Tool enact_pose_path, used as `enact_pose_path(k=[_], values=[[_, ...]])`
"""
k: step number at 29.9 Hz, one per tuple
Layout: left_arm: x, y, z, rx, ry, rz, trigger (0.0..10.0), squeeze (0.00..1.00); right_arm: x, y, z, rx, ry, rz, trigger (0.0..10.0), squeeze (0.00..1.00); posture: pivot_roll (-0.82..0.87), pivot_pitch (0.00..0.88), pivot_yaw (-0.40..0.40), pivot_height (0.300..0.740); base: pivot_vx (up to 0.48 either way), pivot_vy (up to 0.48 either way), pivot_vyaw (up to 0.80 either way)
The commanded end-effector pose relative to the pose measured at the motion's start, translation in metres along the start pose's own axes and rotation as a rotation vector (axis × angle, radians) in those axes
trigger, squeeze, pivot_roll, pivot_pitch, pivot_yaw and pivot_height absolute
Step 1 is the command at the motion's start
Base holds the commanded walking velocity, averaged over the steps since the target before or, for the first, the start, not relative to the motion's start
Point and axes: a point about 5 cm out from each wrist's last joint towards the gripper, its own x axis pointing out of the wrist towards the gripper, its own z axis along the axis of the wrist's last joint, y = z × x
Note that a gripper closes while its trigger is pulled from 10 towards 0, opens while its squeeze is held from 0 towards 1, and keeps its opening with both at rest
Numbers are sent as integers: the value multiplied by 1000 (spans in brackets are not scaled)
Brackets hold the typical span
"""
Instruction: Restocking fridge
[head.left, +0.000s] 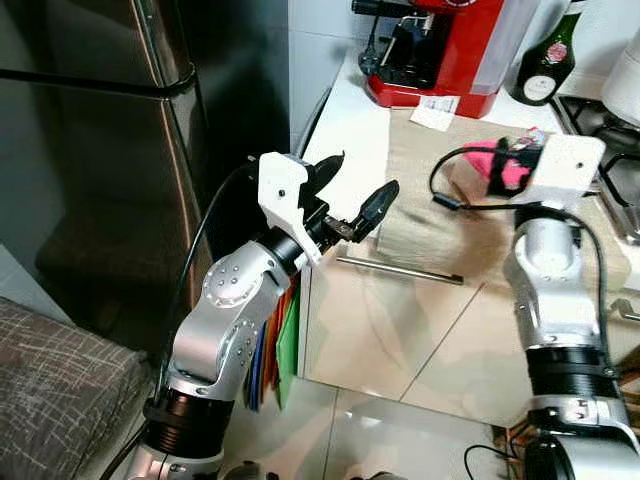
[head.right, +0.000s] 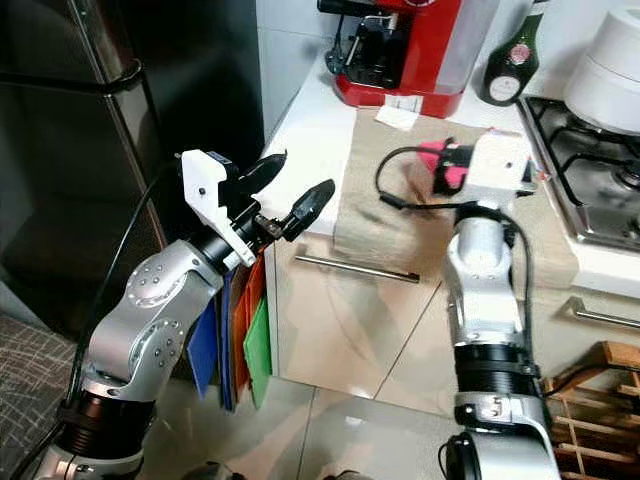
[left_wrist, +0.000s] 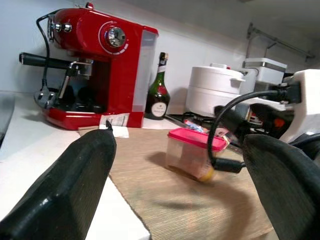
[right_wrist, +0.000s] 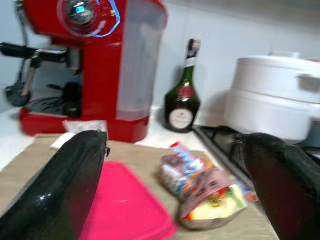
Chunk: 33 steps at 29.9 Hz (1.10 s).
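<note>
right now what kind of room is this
A home kitchen, most likely. A dark fridge stands beside a counter carrying a red coffee machine, and a gas stove sits next to it with a white pot on top.

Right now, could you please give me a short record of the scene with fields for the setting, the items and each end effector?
setting: kitchen counter beside a dark fridge
mat: woven tan mat on the counter
container: clear tub with pink lid, on the mat
snack packets: colourful packets beside the tub
background: red espresso machine, green bottle, white pot on the stove
left end effector: open, at the counter edge, empty
right end effector: open, above the pink lid, not yet gripping
</note>
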Motion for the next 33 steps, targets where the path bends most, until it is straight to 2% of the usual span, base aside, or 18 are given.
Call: enact_pose_path(k=[1,6,8,13,17,21,26,29,33], values=[[2,-2,3,12,-10,-5,10000,0,7,-10,7,0,-28,-46,10000,0,29,0,-35,740,0,0,0],[2,-2,3,9,-10,3,10000,0,10,-15,10,-21,-39,-45,10000,0,26,0,-38,740,0,0,0],[2,-2,2,5,-12,17,10000,0,8,-7,7,26,-28,54,10000,0,25,0,-41,740,0,0,0],[1,-1,2,5,-17,43,10000,0,6,4,4,43,-2,176,10000,0,25,0,-45,740,0,0,0],[2,0,3,7,-22,68,10000,0,15,-8,6,32,17,204,10000,0,26,0,-50,740,0,0,0],[1,4,4,13,-44,125,10000,0,27,-25,6,92,87,288,10000,0,26,0,-55,740,0,0,0],[2,0,4,-7,-67,114,10000,0,36,-38,0,166,182,393,10000,0,28,0,-61,740,0,0,0],[2,-1,3,-5,-65,115,10000,0,38,-44,-2,170,199,412,10000,0,29,0,-62,740,217,-232,0],[1,1,3,-11,-67,122,10000,0,37,-41,-2,173,229,522,10000,0,32,0,-65,740,373,-295,0]])
